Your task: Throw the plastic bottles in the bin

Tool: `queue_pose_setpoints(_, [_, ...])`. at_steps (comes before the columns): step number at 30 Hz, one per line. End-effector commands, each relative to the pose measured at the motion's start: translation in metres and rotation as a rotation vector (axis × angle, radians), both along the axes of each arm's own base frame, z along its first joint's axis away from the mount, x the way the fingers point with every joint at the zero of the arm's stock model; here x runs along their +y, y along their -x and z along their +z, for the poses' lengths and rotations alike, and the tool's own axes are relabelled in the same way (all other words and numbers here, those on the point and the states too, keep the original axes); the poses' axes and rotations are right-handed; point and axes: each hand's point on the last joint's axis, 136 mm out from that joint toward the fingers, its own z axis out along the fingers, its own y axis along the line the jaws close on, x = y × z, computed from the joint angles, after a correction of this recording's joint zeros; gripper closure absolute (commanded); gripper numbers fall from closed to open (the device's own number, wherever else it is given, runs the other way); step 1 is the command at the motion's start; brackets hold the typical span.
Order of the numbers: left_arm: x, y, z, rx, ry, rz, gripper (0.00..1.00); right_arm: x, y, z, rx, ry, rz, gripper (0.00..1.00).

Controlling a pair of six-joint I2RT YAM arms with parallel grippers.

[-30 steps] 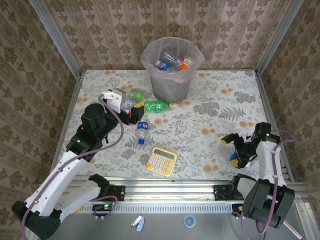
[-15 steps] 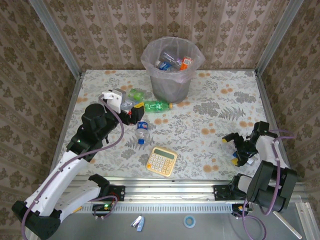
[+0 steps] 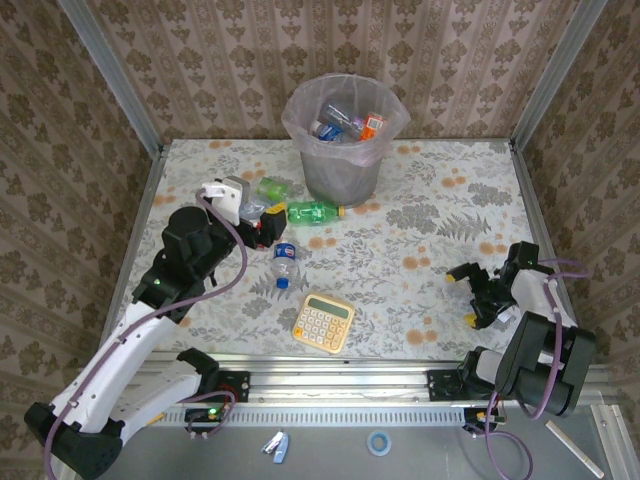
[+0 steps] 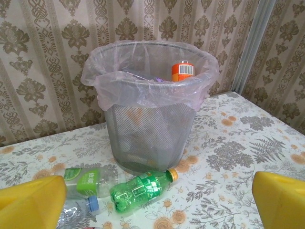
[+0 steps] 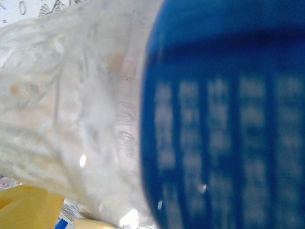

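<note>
The flowered tabletop (image 3: 420,230) carries the grey bin (image 3: 345,165) at its far edge, lined with a pinkish bag and with several bottles inside. The left hand (image 3: 268,226) is wide open near a green bottle (image 3: 312,212) that lies just in front of the bin. The right hand (image 3: 470,297) is also spread open at the right edge, with a blurred clear bottle (image 5: 86,119) very near its camera. Another clear bottle with a blue cap (image 3: 285,263) lies beside the yellow calculator (image 3: 324,322).
</note>
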Motion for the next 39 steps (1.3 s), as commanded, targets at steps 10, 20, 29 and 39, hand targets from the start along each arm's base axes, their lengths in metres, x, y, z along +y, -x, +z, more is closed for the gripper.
queue_pose_setpoints(10, [0.004, -0.001, 0.004, -0.011, 0.033, 0.002, 0.00, -0.001, 0.013, 0.032, -0.039, 0.054, -0.023, 0.00])
queue_pose_setpoints(20, [0.006, 0.001, 0.006, -0.015, 0.038, 0.006, 0.00, -0.013, -0.003, 0.091, -0.204, 0.200, 0.111, 0.00])
queue_pose_setpoints(29, [0.010, 0.000, 0.008, -0.010, 0.059, 0.010, 0.00, -0.068, -0.036, 0.162, -0.380, 0.731, 0.329, 0.00])
queue_pose_setpoints(39, [0.020, -0.004, 0.009, 0.005, 0.085, 0.036, 0.00, -0.055, -0.067, 0.146, -0.305, 1.084, 1.086, 0.00])
